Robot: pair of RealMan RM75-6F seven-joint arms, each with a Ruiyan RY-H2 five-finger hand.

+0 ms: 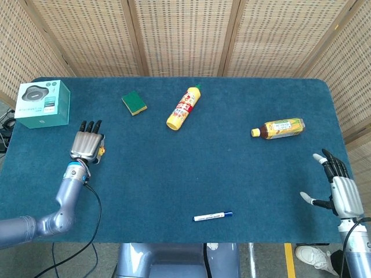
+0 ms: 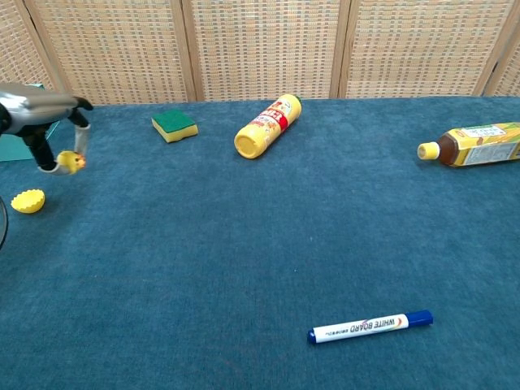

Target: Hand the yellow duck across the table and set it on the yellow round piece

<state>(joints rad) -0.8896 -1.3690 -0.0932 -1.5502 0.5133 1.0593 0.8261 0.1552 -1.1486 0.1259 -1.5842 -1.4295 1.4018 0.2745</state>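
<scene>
My left hand (image 1: 87,144) (image 2: 45,122) hangs above the table's left side and pinches the small yellow duck (image 2: 70,162) (image 1: 101,152) under its fingers. The yellow round piece (image 2: 28,200) lies on the cloth just below and left of the duck in the chest view; the head view hides it under my left hand. My right hand (image 1: 338,189) is open at the table's right edge, fingers spread, holding nothing.
A teal box (image 1: 42,103) stands at the far left. A green and yellow sponge (image 1: 134,102), a yellow sauce bottle (image 1: 184,108) and a tea bottle (image 1: 279,128) lie across the back. A white board marker (image 1: 212,216) lies near the front edge.
</scene>
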